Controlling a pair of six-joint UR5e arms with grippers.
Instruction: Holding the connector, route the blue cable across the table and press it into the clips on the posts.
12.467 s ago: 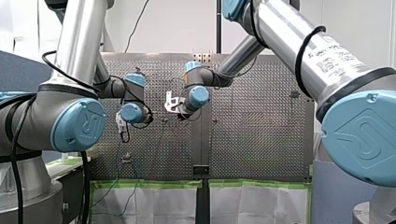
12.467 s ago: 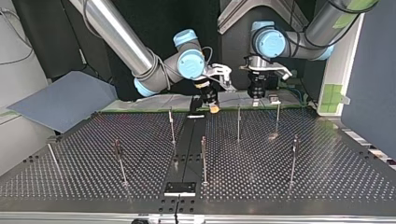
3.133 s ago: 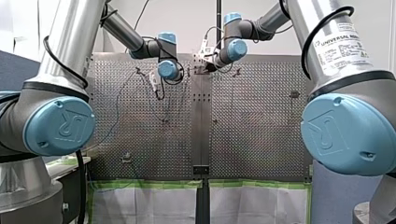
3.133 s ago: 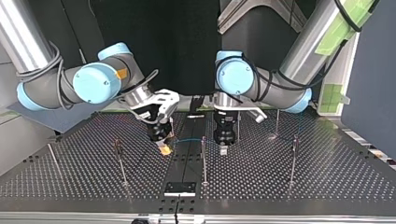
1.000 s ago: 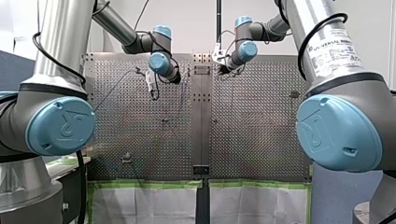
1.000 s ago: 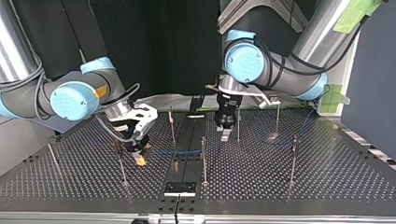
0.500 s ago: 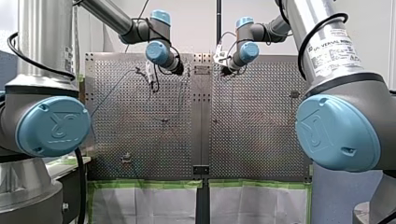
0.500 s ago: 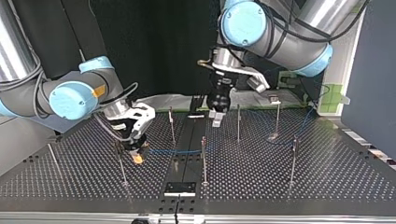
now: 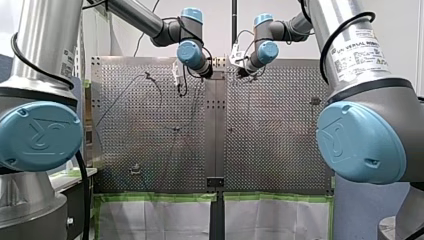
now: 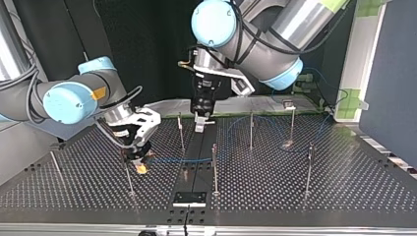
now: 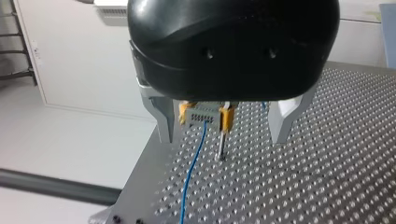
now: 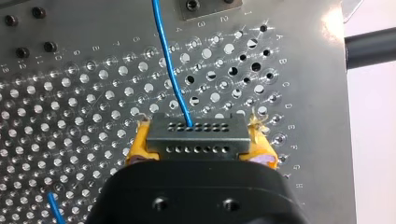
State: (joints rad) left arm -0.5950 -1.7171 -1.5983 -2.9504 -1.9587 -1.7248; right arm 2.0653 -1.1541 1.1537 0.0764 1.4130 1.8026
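In the right wrist view my right gripper (image 12: 198, 140) has its yellow pads (image 12: 140, 144) shut on the grey connector (image 12: 196, 137); the blue cable (image 12: 170, 70) leaves the connector over the perforated table. The top view places this gripper (image 10: 140, 166) low beside a post (image 10: 127, 172) at the left. From it the cable (image 10: 182, 160) runs right past the middle post (image 10: 214, 167) toward further posts (image 10: 251, 130). My left gripper (image 10: 199, 125) hangs above the table's centre strip. Its metal fingers (image 11: 163, 123) stand wide open with nothing between them, and beyond them the connector (image 11: 201, 117) shows.
Several thin posts stand on the perforated table (image 10: 344, 196), among them one at the right (image 10: 309, 167) and one at the far left (image 10: 55, 164). A black plate (image 10: 189, 198) lies on the centre strip near the table's edge. A blue-grey panel (image 10: 393, 73) stands at the right.
My left arm has swung toward the top view's left, its open gripper now over the centre strip. My right gripper with the connector has barely shifted, staying low by the left post.
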